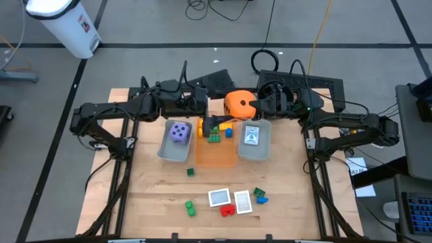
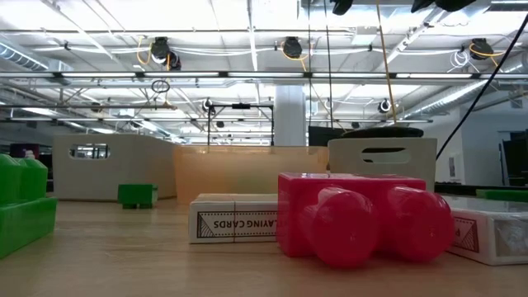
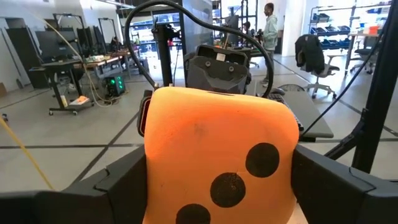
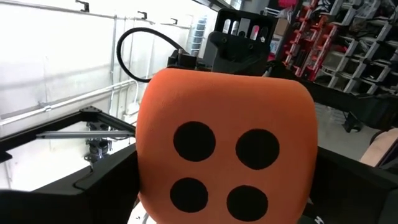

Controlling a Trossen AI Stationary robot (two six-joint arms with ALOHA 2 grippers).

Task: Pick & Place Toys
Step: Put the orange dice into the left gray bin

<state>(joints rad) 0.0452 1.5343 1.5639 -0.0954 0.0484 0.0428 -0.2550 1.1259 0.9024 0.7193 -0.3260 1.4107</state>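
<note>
I had the big orange black-spotted foam die (image 1: pixel 237 102) pinched between my left gripper (image 1: pixel 210 104) and right gripper (image 1: pixel 262 104), both spread wide around it, apparently mid-handover above the translucent orange tray (image 1: pixel 216 156).

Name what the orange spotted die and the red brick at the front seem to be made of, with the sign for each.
Orange die: probably soft foam or rubber, matte; rounded corners, faintly textured skin, printed black spots. Red brick: hard moulded plastic, glossy; light glints on its round studs.
</note>
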